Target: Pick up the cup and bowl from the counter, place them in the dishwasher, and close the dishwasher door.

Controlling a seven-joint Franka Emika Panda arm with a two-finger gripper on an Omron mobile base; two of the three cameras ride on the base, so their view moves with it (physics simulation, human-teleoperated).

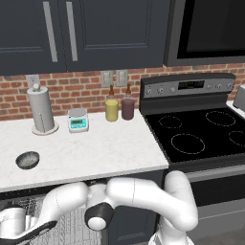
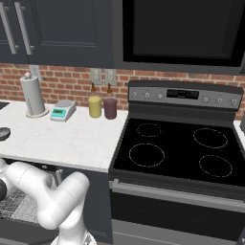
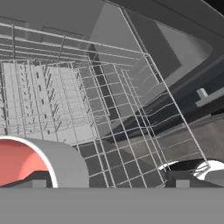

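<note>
Hand view looks down into the dishwasher's wire rack (image 3: 87, 109); jaws spread wide, the cup (image 3: 39, 162) beside one fingertip; arm (image 1: 134, 196) bent low.

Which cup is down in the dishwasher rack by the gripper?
The short white-grey cup with the salmon-red inside, in the rack. The yellow bottle and maroon bottle stand on the counter by the wall.
</note>
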